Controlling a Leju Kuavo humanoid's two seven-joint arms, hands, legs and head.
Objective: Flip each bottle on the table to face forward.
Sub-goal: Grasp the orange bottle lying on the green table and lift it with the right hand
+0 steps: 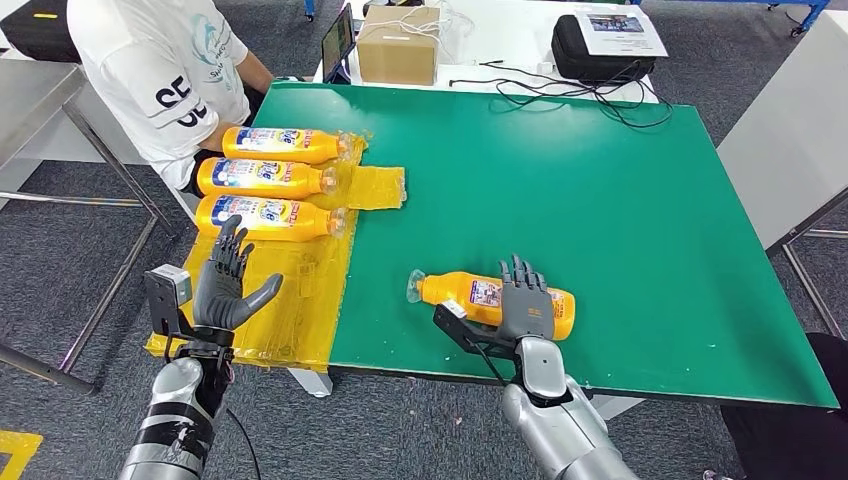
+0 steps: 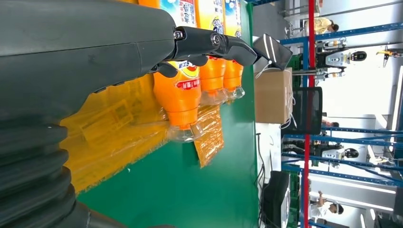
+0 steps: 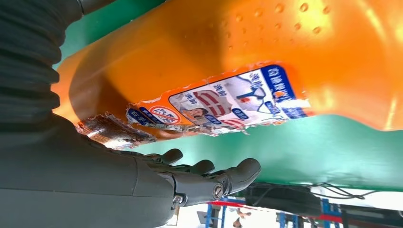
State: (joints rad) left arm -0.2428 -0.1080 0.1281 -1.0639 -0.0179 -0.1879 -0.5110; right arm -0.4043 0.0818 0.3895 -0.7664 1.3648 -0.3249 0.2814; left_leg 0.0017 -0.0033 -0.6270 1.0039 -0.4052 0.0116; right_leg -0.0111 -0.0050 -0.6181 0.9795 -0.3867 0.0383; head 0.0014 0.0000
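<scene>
Right robot hand (image 1: 526, 305) lies flat over orange bottle (image 1: 470, 293), grasp unclear; left robot hand (image 1: 228, 285) spread.

Bright, even light (soft wrist-view blur)

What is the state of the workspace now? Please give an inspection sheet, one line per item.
Surface: green table, yellow plastic sheet on its left edge.
Job's things: three bottles lying in a row on the sheet; fourth bottle lying alone on the green.
Clutter: cardboard box, black bag on the white table behind.
Hands: left hand open above the sheet; right hand over the fourth bottle, grip unclear.
Cables: black cables at the far edge.
Surroundings: seated person, grey carpet.
</scene>
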